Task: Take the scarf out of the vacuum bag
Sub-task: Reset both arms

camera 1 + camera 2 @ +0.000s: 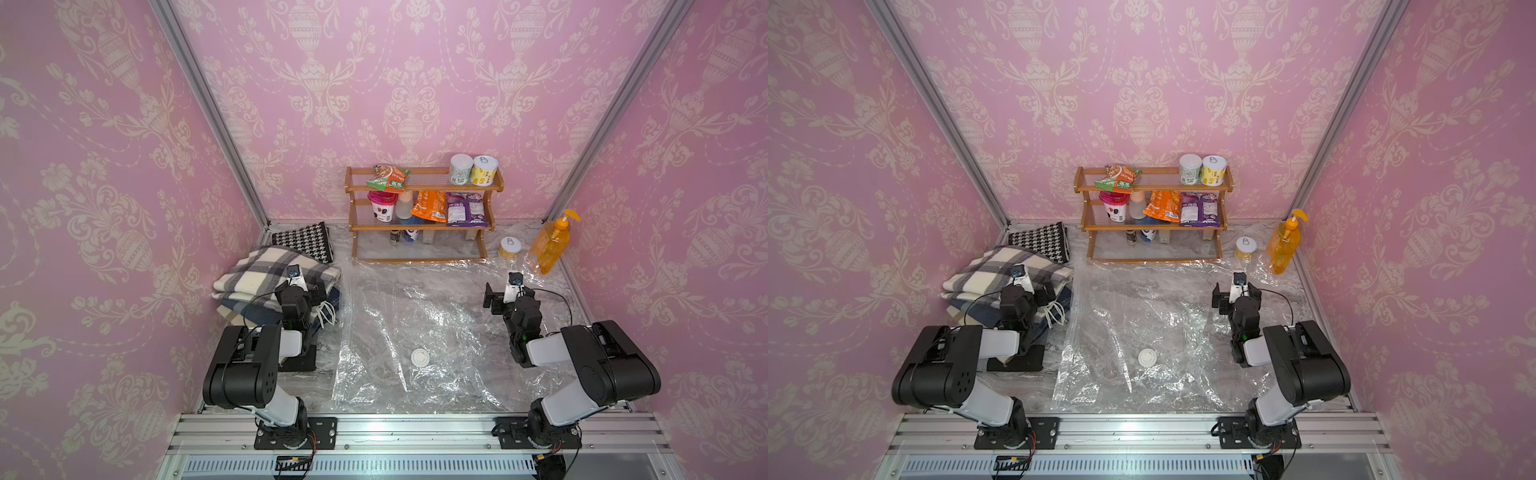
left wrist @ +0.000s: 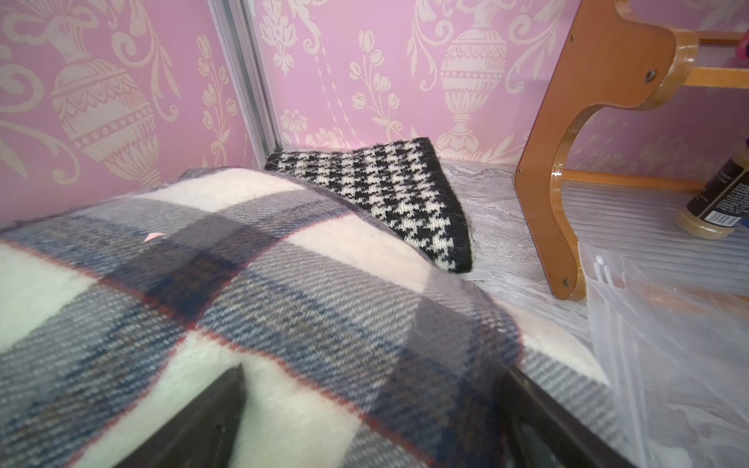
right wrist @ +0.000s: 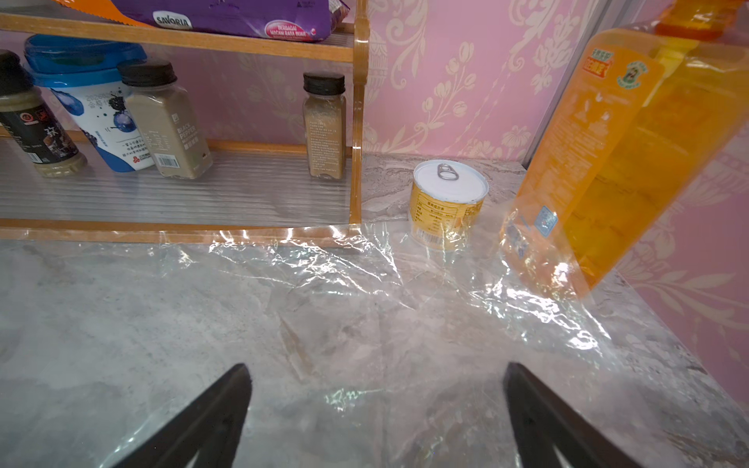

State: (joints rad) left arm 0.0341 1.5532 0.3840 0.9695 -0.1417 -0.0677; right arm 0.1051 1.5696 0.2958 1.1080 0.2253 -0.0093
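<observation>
The large, crinkly clear plastic vacuum bag (image 1: 415, 307) lies flat on the grey marble-look tabletop (image 3: 389, 182) between the arms, its round white valve cap (image 1: 420, 357) facing up. The folded cream-and-grey plaid woollen scarf (image 2: 243, 263) sits outside the bag, just beside its left edge. The left gripper (image 2: 375, 368) is spread wide over it, gripping nothing. The right gripper (image 3: 376, 366) hangs equally wide above the plastic, empty.

On the two-tier wooden rack (image 3: 356, 121), a purple snack packet (image 3: 227, 16) reads "SAVORIA" and a black-capped spice bottle (image 3: 166, 121) reads "BLACK PEPPER". The tall orange pump bottle's (image 3: 632, 162) label is too blurred to read.
</observation>
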